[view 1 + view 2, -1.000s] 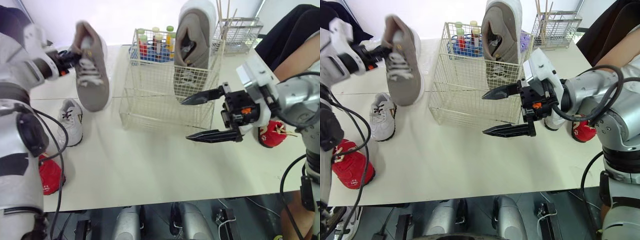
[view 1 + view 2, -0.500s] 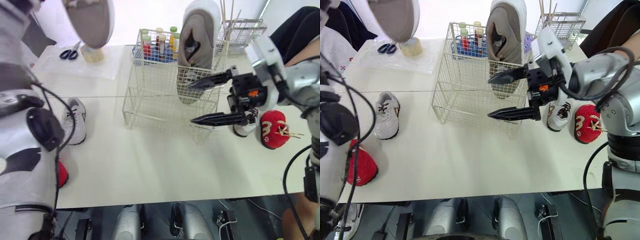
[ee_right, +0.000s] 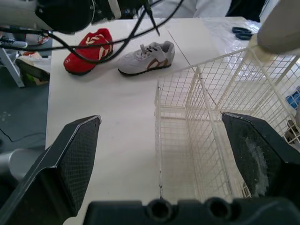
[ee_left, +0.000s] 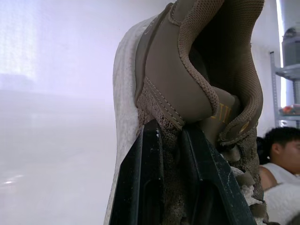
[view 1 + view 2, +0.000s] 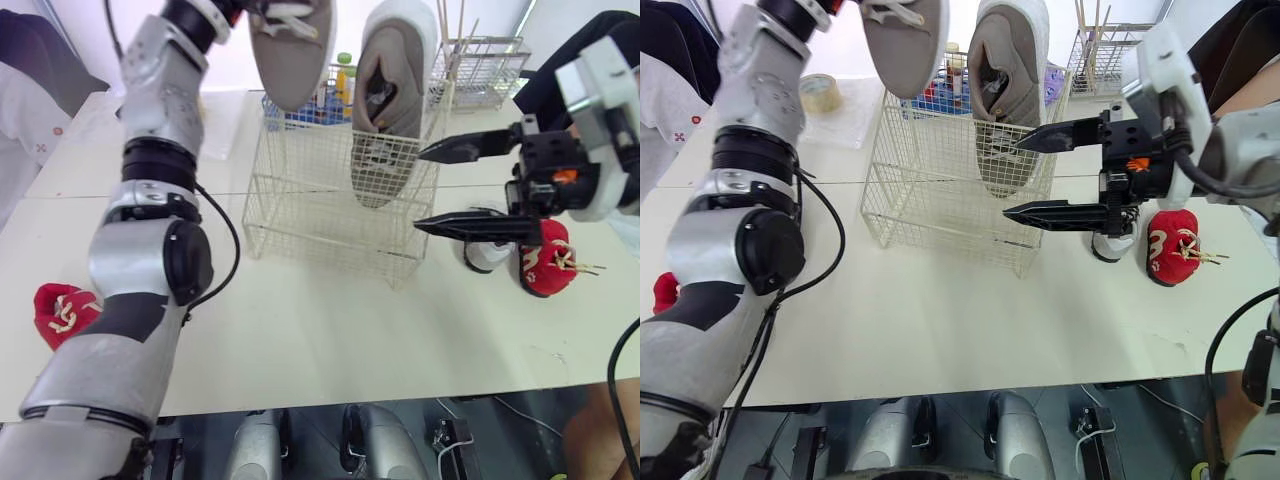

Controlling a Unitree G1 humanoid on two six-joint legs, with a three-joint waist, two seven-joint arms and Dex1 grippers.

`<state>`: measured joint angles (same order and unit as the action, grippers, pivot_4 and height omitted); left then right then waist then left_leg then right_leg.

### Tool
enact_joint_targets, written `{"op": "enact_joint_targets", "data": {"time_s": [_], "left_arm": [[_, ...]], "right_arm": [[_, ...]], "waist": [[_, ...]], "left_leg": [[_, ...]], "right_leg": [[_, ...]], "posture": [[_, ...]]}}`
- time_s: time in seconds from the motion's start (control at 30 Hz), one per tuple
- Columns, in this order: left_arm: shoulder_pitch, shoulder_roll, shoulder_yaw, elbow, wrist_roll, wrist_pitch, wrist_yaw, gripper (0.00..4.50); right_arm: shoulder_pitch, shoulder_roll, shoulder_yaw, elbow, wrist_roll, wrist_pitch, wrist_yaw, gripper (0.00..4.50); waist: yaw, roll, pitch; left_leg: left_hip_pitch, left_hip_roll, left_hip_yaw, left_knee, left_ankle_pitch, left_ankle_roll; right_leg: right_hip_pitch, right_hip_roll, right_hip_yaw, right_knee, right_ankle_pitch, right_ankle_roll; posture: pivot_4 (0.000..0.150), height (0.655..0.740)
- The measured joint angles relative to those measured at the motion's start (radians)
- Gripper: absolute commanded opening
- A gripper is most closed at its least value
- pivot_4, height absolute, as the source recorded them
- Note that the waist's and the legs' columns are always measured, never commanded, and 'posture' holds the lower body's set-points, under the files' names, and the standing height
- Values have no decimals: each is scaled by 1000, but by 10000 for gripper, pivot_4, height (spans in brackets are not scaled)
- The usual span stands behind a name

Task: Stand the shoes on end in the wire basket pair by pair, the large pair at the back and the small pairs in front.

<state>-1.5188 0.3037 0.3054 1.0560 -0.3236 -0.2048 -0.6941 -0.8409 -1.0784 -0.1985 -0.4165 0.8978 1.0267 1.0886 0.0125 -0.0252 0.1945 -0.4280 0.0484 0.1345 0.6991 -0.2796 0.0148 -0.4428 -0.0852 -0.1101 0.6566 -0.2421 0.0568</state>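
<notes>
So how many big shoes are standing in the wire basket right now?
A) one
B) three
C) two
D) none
A: one big grey shoe stands on end in the wire basket, while the other big shoe is up in the air, clamped in the left gripper.

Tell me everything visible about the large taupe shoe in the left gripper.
The large taupe shoe has a mesh upper, a smoother brown heel panel, pale laces and a whitish sole. It hangs toe-down in the air above the wire basket's rear left part, beside its mate standing inside. The left gripper pinches the mesh side of its upper, below the collar, between both fingers.
</notes>
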Motion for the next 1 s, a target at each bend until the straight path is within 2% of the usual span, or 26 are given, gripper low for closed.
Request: {"op": "enact_joint_targets", "data": {"time_s": [0.4, 1.0], "left_arm": [[-8, -80, -14, 107, 38, -242, -12, 4085], [-7, -90, 3, 135, 37, -288, 44, 4085]], "right_arm": [[20, -51, -103, -76, 180, 126, -147, 45000], [20, -79, -101, -60, 252, 117, -201, 45000]], "waist": [[0, 0, 0], [0, 0, 0]], "left_leg": [[0, 1, -1, 0, -1, 2], [0, 0, -1, 0, -2, 3]], "right_leg": [[0, -1, 0, -1, 0, 0], [0, -2, 1, -1, 1, 1]], "posture": [[1500, 7400], [1500, 7400]]}}
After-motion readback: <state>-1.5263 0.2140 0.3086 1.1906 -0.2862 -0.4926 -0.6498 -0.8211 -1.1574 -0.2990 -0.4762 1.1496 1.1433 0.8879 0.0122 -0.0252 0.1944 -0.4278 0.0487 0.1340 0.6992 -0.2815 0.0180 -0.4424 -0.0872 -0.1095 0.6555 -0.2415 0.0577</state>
